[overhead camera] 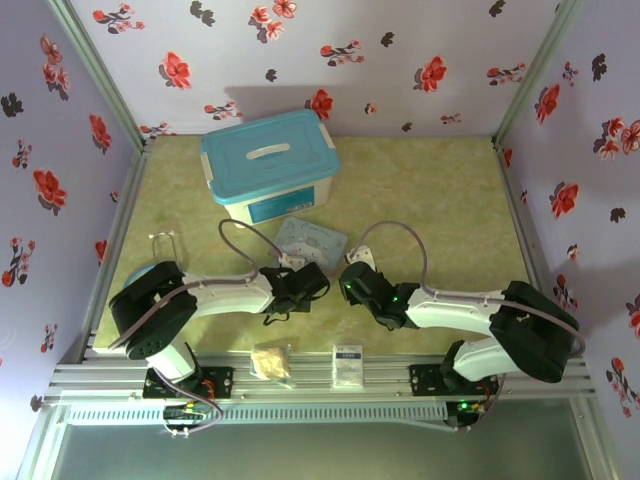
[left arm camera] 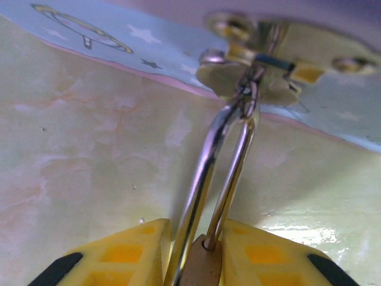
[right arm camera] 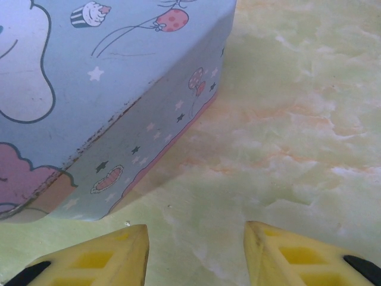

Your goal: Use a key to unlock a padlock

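From above, the left gripper (overhead camera: 298,285) and the right gripper (overhead camera: 353,273) sit close together on the green marbled table (overhead camera: 440,200), just in front of the pastel tin (overhead camera: 312,240). A blue-lidded storage box (overhead camera: 270,162) stands behind the tin, and a white card packet (overhead camera: 347,365) lies on the near rail.

In the left wrist view, the yellow fingers (left arm camera: 128,253) are pinching the brass body of the padlock (left arm camera: 202,179). Its silver shackle reaches up into the brass hasp (left arm camera: 262,59) on the tin's edge.

In the right wrist view, the right gripper's fingers (right arm camera: 101,259) are spread wide over bare table, with nothing between them and the tin's corner up to the left
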